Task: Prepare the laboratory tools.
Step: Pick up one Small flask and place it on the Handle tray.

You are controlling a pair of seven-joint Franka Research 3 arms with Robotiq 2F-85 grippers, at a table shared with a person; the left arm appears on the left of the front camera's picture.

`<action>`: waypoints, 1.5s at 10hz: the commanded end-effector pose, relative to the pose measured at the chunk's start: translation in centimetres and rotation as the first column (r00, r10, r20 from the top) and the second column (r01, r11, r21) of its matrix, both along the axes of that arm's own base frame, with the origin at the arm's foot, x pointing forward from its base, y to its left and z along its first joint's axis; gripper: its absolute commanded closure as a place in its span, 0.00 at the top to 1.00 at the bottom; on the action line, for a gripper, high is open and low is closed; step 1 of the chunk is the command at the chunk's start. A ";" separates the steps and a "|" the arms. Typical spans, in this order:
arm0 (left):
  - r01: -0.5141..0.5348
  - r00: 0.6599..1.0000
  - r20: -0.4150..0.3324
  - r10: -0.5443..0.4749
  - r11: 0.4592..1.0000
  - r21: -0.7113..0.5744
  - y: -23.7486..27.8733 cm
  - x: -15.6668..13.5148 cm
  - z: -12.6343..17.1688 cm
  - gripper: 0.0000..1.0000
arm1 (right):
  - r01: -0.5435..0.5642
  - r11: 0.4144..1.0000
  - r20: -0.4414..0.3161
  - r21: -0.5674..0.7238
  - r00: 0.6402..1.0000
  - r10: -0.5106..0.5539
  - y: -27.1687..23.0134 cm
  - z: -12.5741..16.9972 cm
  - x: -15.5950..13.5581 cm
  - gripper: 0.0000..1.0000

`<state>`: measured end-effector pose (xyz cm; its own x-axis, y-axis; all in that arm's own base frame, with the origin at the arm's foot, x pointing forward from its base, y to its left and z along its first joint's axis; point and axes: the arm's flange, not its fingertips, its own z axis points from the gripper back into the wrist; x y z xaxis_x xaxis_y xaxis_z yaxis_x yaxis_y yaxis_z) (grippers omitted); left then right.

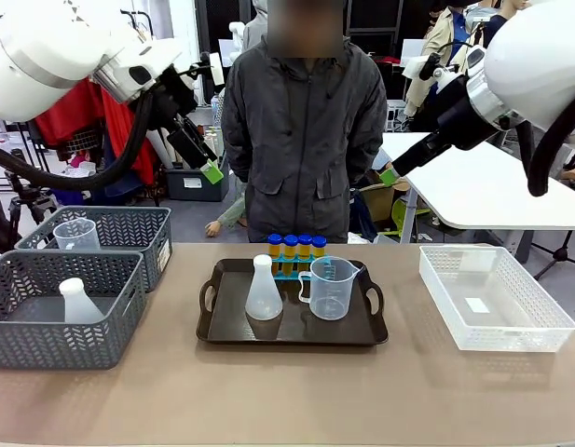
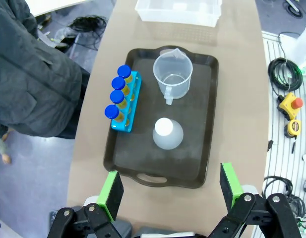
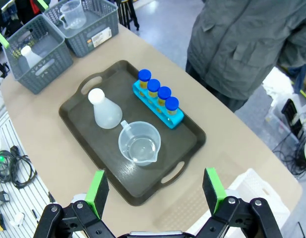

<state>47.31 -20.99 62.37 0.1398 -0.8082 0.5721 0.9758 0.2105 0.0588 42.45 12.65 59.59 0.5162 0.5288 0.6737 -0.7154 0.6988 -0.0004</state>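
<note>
A dark handled tray (image 1: 292, 331) sat at the middle of the tan bench (image 1: 287, 391), and the laboratory tools stood on it. Four small yellow tubes with blue caps (image 1: 296, 250) stood upright in one row in a bright blue holed tube rack (image 2: 126, 106), which ran along the tray's far edge, on the side nearest the person in the grey jacket (image 1: 304, 130). Nearer the robot, a translucent white conical flask (image 1: 263, 291) stood upright, wide at the base and narrow at the neck, with a white top. Just beside it stood a clear handled measuring beaker (image 1: 331, 287), with printed gradations, a pouring spout and its handle turned toward the flask; the two looked close but apart.

The left end effector (image 2: 171, 189) hung high above the near end of the tray, its green-padded fingers spread wide and holding nothing. The right end effector (image 3: 157, 192) likewise hung high above the tray, fingers wide apart and empty.

Two grey mesh baskets (image 1: 68, 303) stood at the bench's left, one holding another flask, the other another beaker. A white basket (image 1: 492, 296) stood at the right.
</note>
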 end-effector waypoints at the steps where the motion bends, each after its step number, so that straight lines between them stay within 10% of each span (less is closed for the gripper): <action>1: 0.000 1.000 0.001 0.000 1.000 0.000 0.1 -0.1 0.1 1.00 | 0.009 1.000 -0.012 0.015 1.000 -0.009 0.1 0.2 -0.1 1.00; 15: 0.000 1.000 0.001 0.000 1.000 0.000 0.1 -0.1 0.1 1.00 | 0.009 1.000 -0.012 0.015 1.000 -0.009 0.1 0.2 -0.1 1.00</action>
<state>47.31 -20.99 62.37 0.1398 -0.8082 0.5721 0.9758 0.2104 0.0588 42.45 12.66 59.59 0.5162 0.5288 0.6737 -0.7154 0.6988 -0.0004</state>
